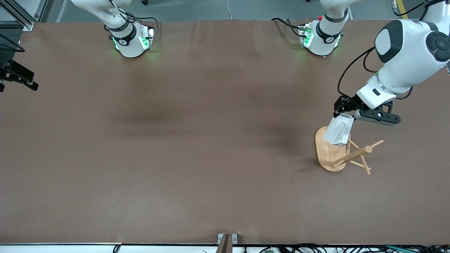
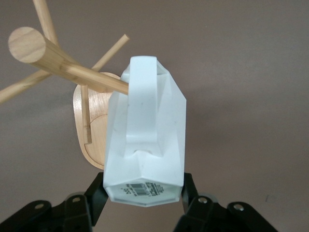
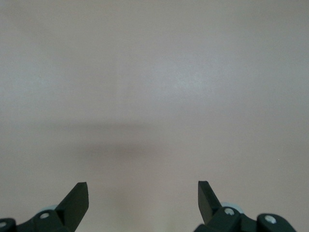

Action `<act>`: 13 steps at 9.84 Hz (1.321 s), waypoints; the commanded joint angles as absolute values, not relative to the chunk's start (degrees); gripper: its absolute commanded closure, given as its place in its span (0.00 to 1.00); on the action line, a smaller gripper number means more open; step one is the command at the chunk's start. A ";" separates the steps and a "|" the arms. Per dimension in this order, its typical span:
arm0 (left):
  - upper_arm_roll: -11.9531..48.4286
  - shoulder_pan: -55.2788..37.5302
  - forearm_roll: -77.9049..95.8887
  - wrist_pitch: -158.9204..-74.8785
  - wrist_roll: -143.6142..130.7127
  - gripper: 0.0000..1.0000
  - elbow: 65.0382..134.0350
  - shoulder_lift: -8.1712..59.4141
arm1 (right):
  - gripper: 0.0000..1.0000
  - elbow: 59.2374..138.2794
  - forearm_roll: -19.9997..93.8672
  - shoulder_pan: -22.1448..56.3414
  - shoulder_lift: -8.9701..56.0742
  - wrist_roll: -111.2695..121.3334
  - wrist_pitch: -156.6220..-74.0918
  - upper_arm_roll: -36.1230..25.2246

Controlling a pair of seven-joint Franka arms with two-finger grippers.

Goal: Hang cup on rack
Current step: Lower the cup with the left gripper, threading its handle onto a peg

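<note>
Left fingers [image 2: 190, 203]: black, one on each side of the cup, pressed tight against its bottom end.
Left gripper [image 2: 144, 203]: clamped on the cup and up in the air over the rack.
Cup [image 2: 145, 130]: white, with flat slanted sides. It lies tipped over in the grip. Its bottom, with a small barcode sticker, is between the fingers. Its blocky handle faces the wrist camera.
Cup and rack: in the left wrist view the tip of one peg touches the side of the handle near its top. I cannot tell if the peg goes into the handle.
Cup from the front [image 1: 339, 130]: it hangs over the end of the rack base that is farther from the front camera, just beside the pegs.
Rack [image 1: 346, 154]: light wood, with an oval flat base, a middle post and thin crossing pegs. It stands on the surface toward the left arm's end.
Surface [image 1: 197, 140]: brown and flat.
Left arm: white, reaching from its base down over the rack.
Right fingers [image 3: 77, 200]: black, spread wide apart, nothing between them.
Right gripper [image 3: 142, 198]: well apart from the rack, over bare brown surface. This arm waits.
</note>
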State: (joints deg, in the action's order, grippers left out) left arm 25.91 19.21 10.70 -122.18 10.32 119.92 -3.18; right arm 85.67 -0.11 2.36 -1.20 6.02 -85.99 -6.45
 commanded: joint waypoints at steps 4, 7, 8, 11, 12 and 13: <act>24.17 19.95 11.78 -123.05 16.60 0.87 121.20 -2.02 | 0.00 86.75 0.88 2.81 -2.55 6.33 -86.40 -7.03; 22.16 20.04 11.78 -123.05 20.46 0.87 121.46 -1.67 | 0.00 86.75 0.88 2.81 -2.55 6.24 -86.22 -7.03; 21.89 20.04 11.78 -123.05 21.00 0.87 121.46 -1.58 | 0.00 86.75 0.88 2.81 -2.64 6.24 -86.22 -7.03; 21.88 20.57 11.78 -123.13 21.36 0.84 121.38 -0.88 | 0.00 86.75 0.88 2.81 -2.64 6.33 -86.22 -7.03; 21.88 20.57 11.78 -123.13 21.36 0.81 121.29 -0.88 | 0.00 86.75 0.88 2.81 -2.64 6.33 -86.22 -7.03; 21.88 20.57 11.78 -123.05 21.36 0.50 121.29 -0.88 | 0.00 86.75 0.88 2.81 -2.64 6.33 -86.13 -7.03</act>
State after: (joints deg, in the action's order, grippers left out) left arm 21.75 19.95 10.71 -122.46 19.89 120.07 -1.69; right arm 85.67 -0.07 2.39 -1.25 6.02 -86.05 -6.52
